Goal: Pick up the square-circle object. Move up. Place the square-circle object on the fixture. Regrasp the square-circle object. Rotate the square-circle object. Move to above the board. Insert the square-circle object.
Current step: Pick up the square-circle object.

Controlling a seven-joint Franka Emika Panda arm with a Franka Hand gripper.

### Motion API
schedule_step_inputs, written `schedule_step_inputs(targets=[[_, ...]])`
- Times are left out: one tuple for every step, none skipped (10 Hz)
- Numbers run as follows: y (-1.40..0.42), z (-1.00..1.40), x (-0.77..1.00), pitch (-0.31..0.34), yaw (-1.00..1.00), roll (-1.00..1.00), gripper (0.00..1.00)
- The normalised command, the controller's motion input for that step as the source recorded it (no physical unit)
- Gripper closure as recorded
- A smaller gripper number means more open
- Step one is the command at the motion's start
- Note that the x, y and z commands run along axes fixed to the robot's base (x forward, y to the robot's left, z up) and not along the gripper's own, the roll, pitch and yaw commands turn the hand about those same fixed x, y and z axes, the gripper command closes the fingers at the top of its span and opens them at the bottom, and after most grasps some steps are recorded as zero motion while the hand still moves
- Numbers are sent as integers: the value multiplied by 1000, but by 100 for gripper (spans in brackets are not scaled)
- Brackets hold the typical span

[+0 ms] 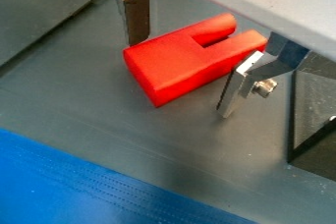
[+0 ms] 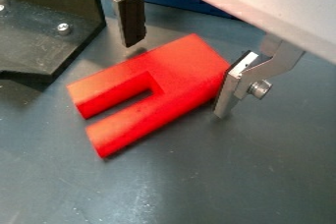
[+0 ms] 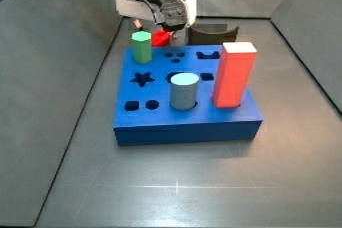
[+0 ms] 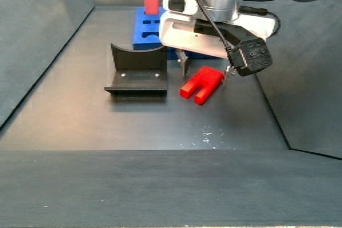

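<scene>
I see the gripper (image 2: 178, 61) low over the floor, its 2 fingers (image 1: 136, 17) spread apart, straddling the square-circle object (image 2: 141, 92) lying beside the fixture (image 4: 136, 69).

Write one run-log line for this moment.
phase: pick | gripper: open, straddling square-circle object | object: on floor, beside fixture | board: untouched

1. No text, label, brand, number or sign can be read in any view.
2. The gripper (image 2: 178, 66), low over the floor beside the board (image 3: 187, 122), bears no legible marking.
</scene>
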Motion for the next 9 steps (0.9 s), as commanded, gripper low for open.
schedule_step_inputs(targets=[[0,0,-94,-56,-209,-54,0],[0,0,-66,-41,-160,-44,0],[0,0,-34,-20,-63,-24,0],[0,-29,-23,0,-86,0,0],[0,-49,0,0,-126,0,0],[0,0,0,0,-69,0,0],[0,0,-6,0,-17,-10,0],[0,-20,-120,0,-17,0,0],[0,-57,-203,0,-143,0,0]])
